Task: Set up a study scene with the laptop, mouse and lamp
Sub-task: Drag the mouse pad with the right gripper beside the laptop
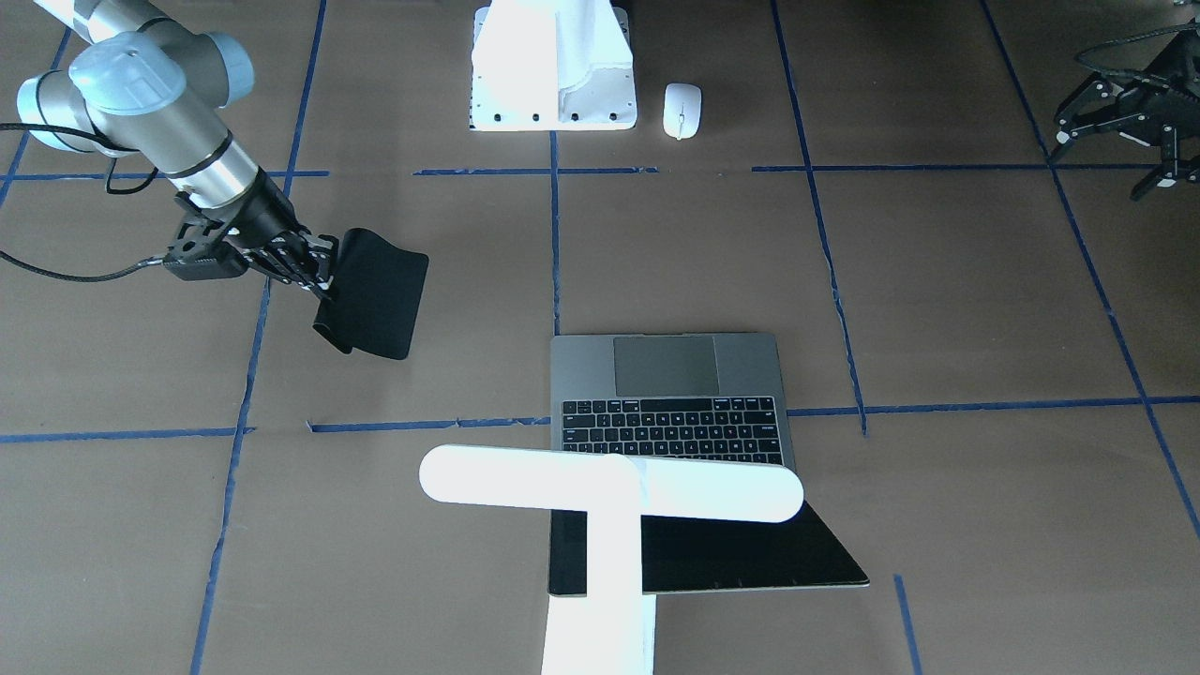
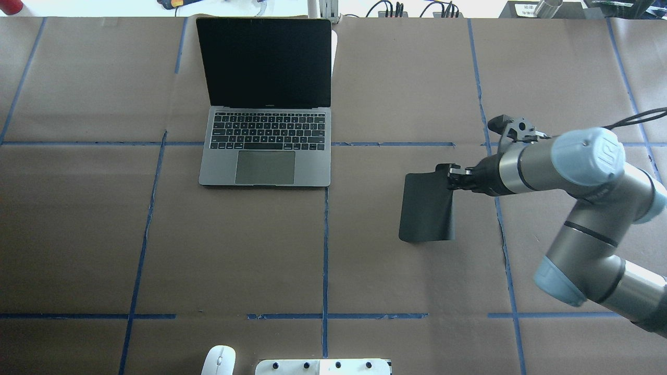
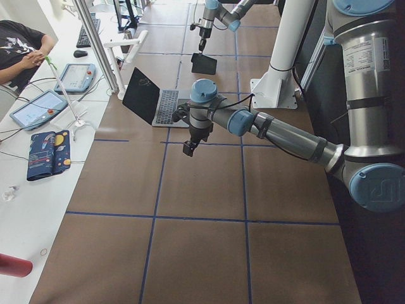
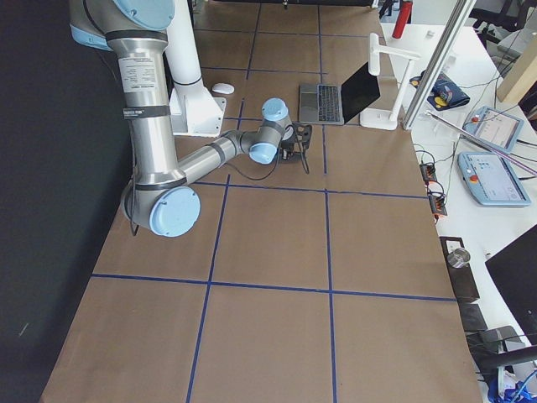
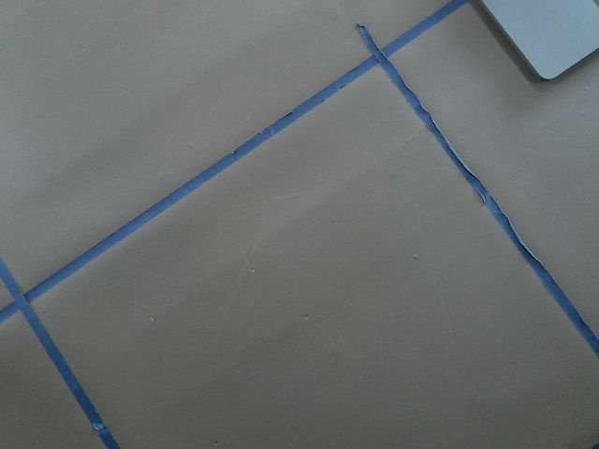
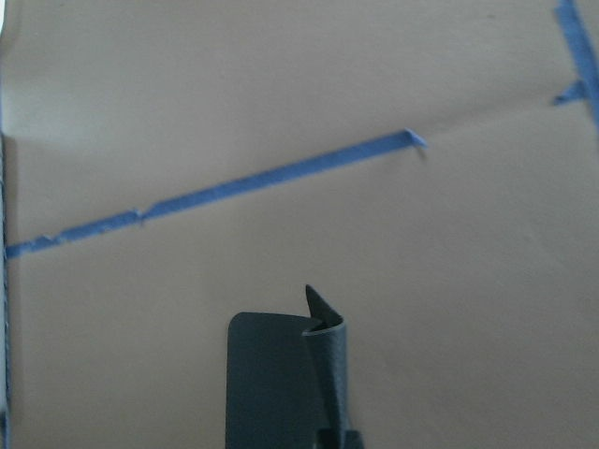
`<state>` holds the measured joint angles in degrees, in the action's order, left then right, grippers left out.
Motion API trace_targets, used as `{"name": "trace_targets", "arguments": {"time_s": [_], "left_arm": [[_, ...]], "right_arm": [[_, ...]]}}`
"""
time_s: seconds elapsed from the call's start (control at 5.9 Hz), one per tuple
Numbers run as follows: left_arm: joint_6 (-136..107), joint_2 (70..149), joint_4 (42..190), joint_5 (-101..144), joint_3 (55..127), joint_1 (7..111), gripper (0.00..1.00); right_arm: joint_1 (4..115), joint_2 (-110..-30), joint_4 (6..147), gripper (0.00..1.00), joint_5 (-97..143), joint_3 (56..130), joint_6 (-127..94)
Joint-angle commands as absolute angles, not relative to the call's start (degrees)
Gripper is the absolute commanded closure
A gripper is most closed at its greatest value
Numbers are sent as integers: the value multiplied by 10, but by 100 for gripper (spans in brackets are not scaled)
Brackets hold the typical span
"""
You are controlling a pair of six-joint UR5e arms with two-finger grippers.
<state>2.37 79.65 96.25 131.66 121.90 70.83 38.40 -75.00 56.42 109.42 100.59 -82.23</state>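
Note:
The laptop (image 2: 266, 130) stands open at the far middle of the table, its black screen upright. The white T-shaped lamp (image 1: 609, 483) stands just behind the screen, on the operators' side. Beside the white arm mount, near the robot's base, lies the mouse (image 1: 682, 111). My right gripper (image 2: 453, 179) is shut on the curled edge of a thin black mat (image 2: 427, 208), which it holds slightly off the table to the right of the laptop. My left gripper (image 1: 1106, 169) hovers open and empty over bare table, far from all of these. A laptop corner (image 5: 552, 33) shows in its wrist view.
The white bolted arm mount (image 1: 553, 66) sits at the robot's side of the table. Blue tape lines cross the brown table cover (image 2: 234, 250). Past the far edge are poles, tablets and a seated person (image 3: 22, 47).

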Motion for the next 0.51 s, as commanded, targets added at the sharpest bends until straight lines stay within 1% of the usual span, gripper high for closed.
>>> {"name": "trace_targets", "arguments": {"time_s": [0.0, 0.34], "left_arm": [[24, 797, 962, 1317, 1216, 708, 0], [24, 796, 962, 1317, 1216, 708, 0]], "right_arm": [[393, -611, 599, 100, 1092, 887, -837], [407, -523, 599, 100, 1092, 785, -845]]}}
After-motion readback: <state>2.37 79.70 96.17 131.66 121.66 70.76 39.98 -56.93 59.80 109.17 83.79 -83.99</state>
